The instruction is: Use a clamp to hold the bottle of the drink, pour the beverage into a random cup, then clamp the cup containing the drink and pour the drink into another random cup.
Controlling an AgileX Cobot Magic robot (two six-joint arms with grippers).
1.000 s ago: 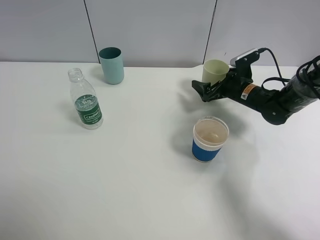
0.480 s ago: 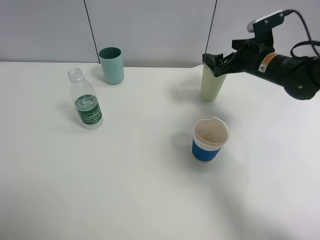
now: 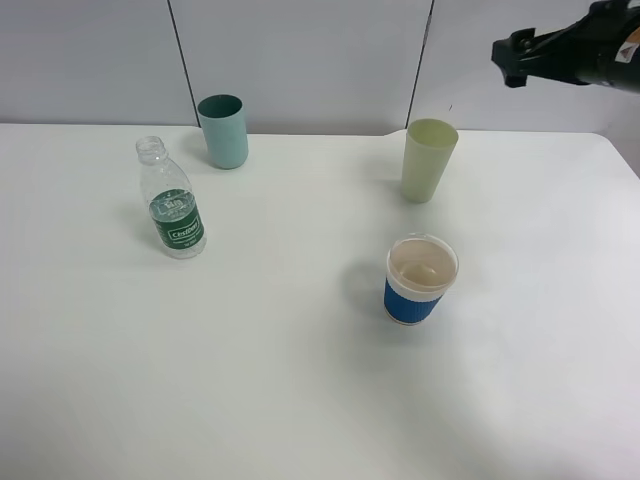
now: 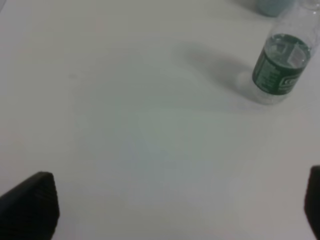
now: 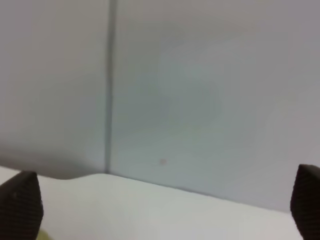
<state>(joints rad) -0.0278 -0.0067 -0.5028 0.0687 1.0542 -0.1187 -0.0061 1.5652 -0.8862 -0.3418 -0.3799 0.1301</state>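
Since a second ago the right clamp has let go of the yellow cup and risen clear, fingers apart and empty; the left clamp is spread too. Standing upright just behind the blue cup, the yellow cup looks light and thin-walled, likely best gripped mid-body, gently

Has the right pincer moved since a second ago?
Yes. The right pincer has risen and pulled back toward the far right, away from the yellow-green cup, which now stands free on the table.
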